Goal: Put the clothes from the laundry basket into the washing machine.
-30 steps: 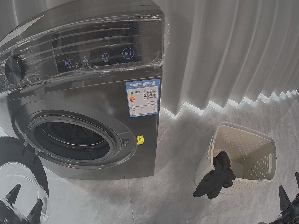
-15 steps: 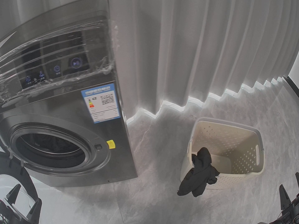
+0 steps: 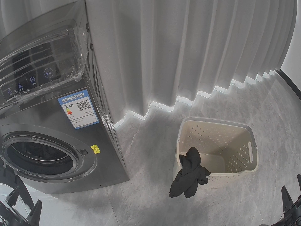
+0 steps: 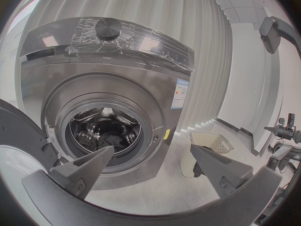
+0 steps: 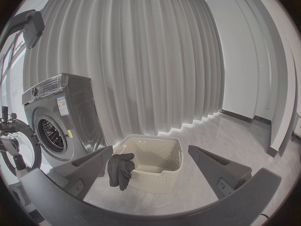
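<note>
A cream laundry basket (image 3: 250, 143) (image 5: 174, 164) (image 4: 222, 142) stands on the floor right of the washing machine (image 3: 47, 110) (image 4: 103, 76) (image 5: 81, 101). A black garment (image 3: 189, 173) (image 5: 120, 170) hangs over the basket's near-left rim, half outside. The machine's round opening (image 3: 39, 156) (image 4: 105, 134) is uncovered, with dark clothes (image 4: 109, 140) lying in the drum. My left gripper (image 3: 22, 201) (image 4: 150, 151) hangs open at the lower left, near the open door (image 4: 18, 148). Low at the right edge my right gripper (image 3: 293, 189) (image 5: 149, 153) is open and holds nothing, short of the basket.
White curtains (image 3: 188, 47) hang behind the machine and basket. Grey marble-look floor (image 3: 150, 160) lies between machine and basket and around the basket. A dark baseboard (image 3: 288, 80) runs along the wall at the far right.
The whole head view has swung to the right, so the machine and basket sit further left in the picture. Both grippers stay in the same corners, still open.
</note>
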Controlling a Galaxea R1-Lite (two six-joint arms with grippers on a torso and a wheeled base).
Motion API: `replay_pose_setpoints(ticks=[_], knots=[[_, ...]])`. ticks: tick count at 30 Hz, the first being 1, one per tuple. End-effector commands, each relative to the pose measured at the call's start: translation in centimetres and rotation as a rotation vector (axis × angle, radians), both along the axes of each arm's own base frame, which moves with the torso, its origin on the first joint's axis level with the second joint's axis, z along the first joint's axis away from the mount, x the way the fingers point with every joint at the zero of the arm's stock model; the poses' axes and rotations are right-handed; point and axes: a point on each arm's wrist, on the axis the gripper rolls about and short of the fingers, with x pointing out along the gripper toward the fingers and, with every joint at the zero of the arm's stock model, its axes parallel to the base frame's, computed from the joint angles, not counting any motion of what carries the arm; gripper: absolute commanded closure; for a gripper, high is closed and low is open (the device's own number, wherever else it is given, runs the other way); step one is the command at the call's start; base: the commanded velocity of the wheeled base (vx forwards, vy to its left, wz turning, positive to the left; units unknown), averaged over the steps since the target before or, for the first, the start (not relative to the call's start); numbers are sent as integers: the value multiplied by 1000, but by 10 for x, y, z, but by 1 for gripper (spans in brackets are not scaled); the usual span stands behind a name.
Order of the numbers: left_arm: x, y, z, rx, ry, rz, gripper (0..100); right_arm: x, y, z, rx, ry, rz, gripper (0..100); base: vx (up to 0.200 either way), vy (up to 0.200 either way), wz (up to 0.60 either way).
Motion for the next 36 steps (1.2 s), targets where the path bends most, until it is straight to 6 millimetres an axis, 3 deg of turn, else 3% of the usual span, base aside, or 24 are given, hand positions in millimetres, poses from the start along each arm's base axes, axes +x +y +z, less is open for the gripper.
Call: replay_pose_setpoints(ticks=[1,36], knots=[[1,0,-5,4,22,-1,0,1,0,-5,0,12,0,0,0,0,0],[2,0,-5,2,23,10,0,1,0,-5,-13,11,10,0,0,0,0]])
